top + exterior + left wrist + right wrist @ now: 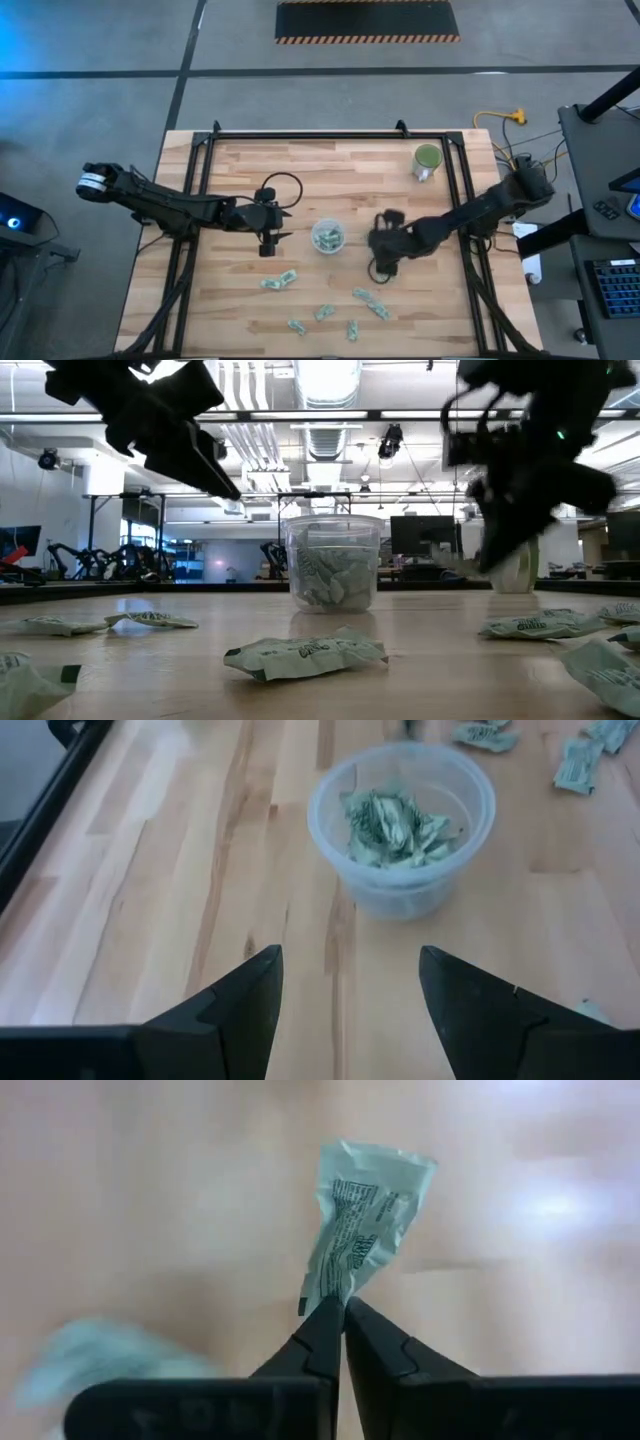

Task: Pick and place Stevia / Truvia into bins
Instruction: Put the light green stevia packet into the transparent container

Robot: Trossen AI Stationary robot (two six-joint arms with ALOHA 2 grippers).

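Packet pinched by the right arm beside the clear cup.

Left of the clear cup [328,237], the left gripper [345,1005] hung with its fingers part open and empty. The cup stood mid-worktop [240,170], already part-filled with pale green packets [392,825]. Right of the cup, the right gripper [343,1318] had its fingers closed on one crumpled packet [362,1230], lifted off the wood. Nearer the front edge than the cup, loose packets [281,280] lay scattered; a green mug [427,160] stood behind it to the right.

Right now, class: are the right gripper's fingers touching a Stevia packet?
Touching. The right wrist view shows the right gripper with its fingers shut on the lower edge of a Stevia packet, no gap between them.
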